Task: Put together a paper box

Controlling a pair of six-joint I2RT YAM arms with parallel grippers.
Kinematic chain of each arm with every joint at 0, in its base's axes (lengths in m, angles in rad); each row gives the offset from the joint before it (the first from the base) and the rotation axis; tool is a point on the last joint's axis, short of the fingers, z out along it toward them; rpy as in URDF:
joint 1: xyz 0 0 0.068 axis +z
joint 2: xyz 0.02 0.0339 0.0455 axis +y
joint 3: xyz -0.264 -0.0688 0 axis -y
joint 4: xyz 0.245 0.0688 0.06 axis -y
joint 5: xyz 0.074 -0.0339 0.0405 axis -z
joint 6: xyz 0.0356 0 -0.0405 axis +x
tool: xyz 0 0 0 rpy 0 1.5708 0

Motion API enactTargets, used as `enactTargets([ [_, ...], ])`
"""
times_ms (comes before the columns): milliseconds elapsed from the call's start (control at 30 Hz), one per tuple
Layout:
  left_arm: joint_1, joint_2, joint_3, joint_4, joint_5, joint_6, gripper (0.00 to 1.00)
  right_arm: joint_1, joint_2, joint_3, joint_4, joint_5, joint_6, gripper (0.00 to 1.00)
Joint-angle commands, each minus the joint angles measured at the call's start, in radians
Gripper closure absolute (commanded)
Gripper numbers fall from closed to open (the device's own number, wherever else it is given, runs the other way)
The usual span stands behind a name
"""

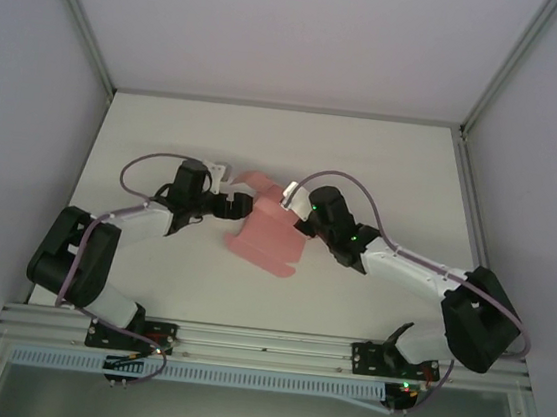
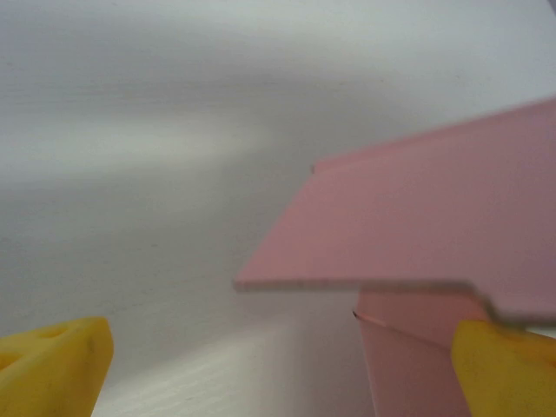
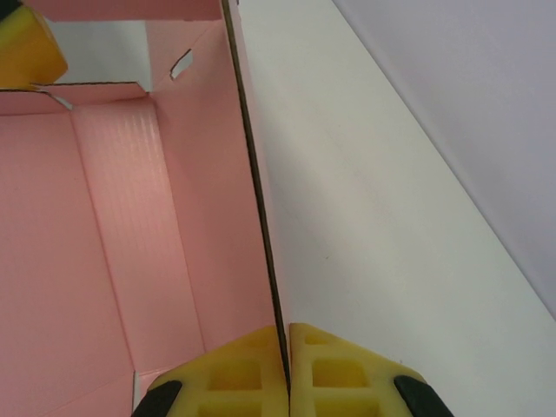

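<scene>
The paper box [image 1: 261, 225] is a pale-pink die-cut sheet, partly folded up, in the middle of the white table. My right gripper [image 1: 296, 207] holds its right side. In the right wrist view the right gripper [image 3: 285, 369] is shut on the thin edge of an upright pink wall [image 3: 252, 191], with the box's ribbed inside [image 3: 104, 234] to the left. My left gripper [image 1: 238, 204] is at the box's left edge. In the left wrist view its yellow fingers [image 2: 52, 369] stand wide open, a pink flap [image 2: 417, 226] hangs above the right finger, and nothing is gripped.
The white table [image 1: 412, 184] stretches bare around the box. Grey walls with metal frame posts [image 1: 84, 20] close in the back and sides. The left gripper's yellow fingertip [image 3: 26, 43] shows at the top left of the right wrist view.
</scene>
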Motion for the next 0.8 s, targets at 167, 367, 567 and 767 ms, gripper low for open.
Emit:
enactTargets([
  [167, -0.010, 0.034, 0.057, 0.057, -0.034, -0.022, 0.00, 0.038, 0.080, 0.044, 0.033, -0.020, 0.063, 0.99],
  [367, -0.058, 0.061, 0.056, 0.069, -0.068, -0.008, 0.00, 0.075, 0.205, 0.135, 0.013, 0.036, 0.053, 1.00],
  [567, -0.058, 0.007, -0.016, 0.027, -0.154, 0.005, 0.00, 0.078, 0.209, 0.131, 0.032, 0.033, 0.064, 1.00],
  [767, -0.049, -0.180, -0.068, -0.102, -0.266, 0.015, 0.00, 0.076, 0.146, 0.088, -0.006, 0.089, 0.004, 1.00],
])
